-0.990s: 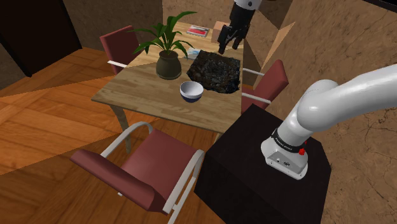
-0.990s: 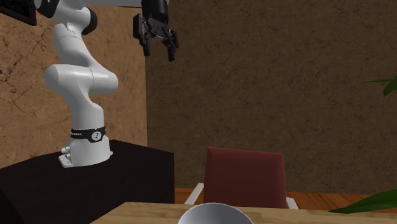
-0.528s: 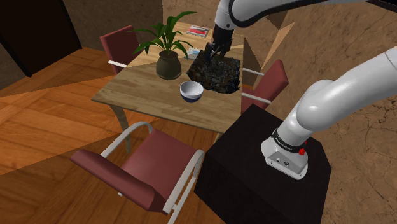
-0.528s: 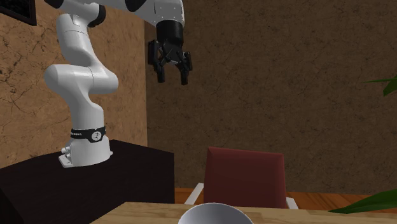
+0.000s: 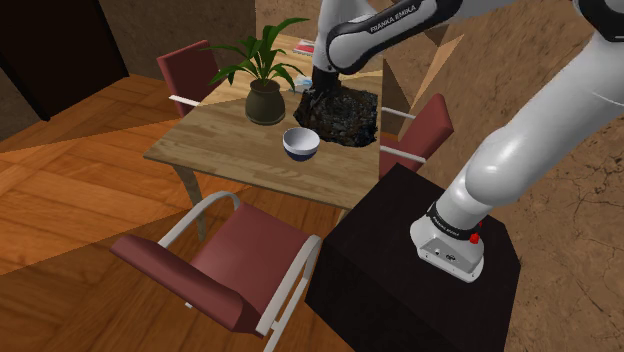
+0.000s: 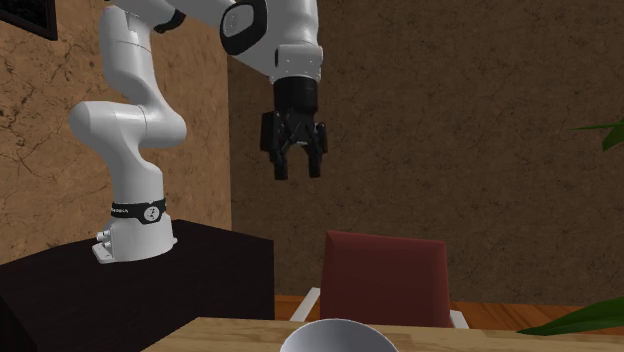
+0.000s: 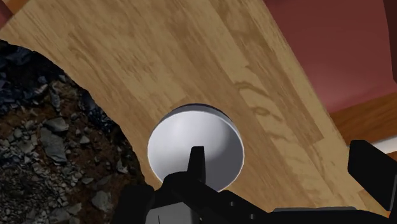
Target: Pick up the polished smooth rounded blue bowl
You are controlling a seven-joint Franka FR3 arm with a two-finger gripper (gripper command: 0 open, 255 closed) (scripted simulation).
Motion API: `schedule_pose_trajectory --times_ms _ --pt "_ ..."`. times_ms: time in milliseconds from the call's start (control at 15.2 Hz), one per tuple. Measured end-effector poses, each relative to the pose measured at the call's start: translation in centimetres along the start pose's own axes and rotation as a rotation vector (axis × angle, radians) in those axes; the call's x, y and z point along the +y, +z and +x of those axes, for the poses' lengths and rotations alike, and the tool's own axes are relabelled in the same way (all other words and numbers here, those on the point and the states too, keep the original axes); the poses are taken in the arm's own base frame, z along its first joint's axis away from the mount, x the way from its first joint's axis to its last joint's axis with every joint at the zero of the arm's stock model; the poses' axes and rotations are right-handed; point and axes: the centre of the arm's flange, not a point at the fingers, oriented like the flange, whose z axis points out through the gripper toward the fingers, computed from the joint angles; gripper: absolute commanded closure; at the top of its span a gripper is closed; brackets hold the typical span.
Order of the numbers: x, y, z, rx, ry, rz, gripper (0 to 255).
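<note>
The bowl (image 5: 301, 143) is dark blue outside and white inside, and stands upright on the wooden table (image 5: 220, 140) near its stand-side edge. In the second exterior view its pale rim (image 6: 337, 334) shows at the bottom edge. My black gripper (image 5: 320, 92) hangs open in the air above the dark rocky slab (image 5: 342, 112), behind and well above the bowl. In the second exterior view the gripper (image 6: 298, 172) points down with its fingers apart. In the wrist view the bowl (image 7: 196, 143) lies below, close to one finger of the gripper (image 7: 285, 170). Nothing is between the fingers.
A potted plant (image 5: 264, 98) stands on the table beside the slab, close to the bowl. Red chairs (image 5: 235, 265) (image 5: 421, 130) (image 5: 190, 70) surround the table. Books (image 5: 312, 48) lie at the far end. The black stand (image 5: 400, 265) is at the lower right.
The gripper has come down and swung toward the shoulder view's left, from high over the table's far side to above the rocky slab. Its fingers stay apart. The bowl has not moved.
</note>
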Motion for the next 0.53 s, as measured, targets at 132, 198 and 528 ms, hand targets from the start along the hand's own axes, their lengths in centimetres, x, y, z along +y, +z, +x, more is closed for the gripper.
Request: schedule_pose_trajectory --times_ms 132,198,528 --pt "-0.1 2.4 1.4 -0.004 -0.005 -0.008 0" --pt "-0.2 3.6 1.8 -0.007 -0.007 -0.011 0" --pt "-0.5 9.3 5.3 -0.016 -0.018 -0.03 0"
